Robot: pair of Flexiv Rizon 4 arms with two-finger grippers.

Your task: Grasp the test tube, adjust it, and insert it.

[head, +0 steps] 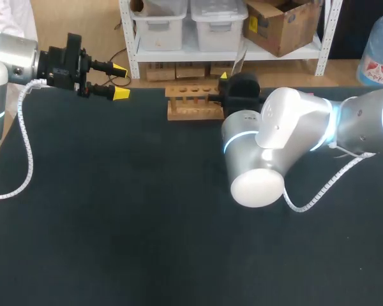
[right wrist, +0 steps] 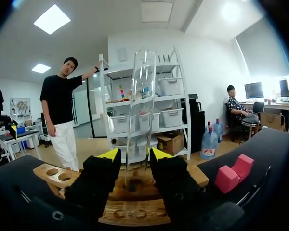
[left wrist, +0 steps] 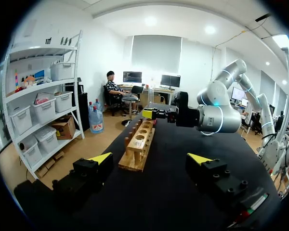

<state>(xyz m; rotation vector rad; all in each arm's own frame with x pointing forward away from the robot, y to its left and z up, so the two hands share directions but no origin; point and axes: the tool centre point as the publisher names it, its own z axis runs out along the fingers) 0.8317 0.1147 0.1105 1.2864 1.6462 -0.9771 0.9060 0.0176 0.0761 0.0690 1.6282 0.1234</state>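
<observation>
Right gripper (right wrist: 132, 159) is opening around the upright test tube (right wrist: 142, 96), its foot at the wooden rack (head: 191, 102), at the worktop's twelve o'clock. Grasping, adjusting and seating look done, while release is under way. Left gripper (head: 120, 81) gapes empty at ten o'clock.

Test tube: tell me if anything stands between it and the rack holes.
Nothing visible does. The right gripper is opening around the test tube, which stands upright in the wooden rack, and nothing shows between its lower end and the holes. The left gripper is open, off to the side, apart from the rack.
</observation>
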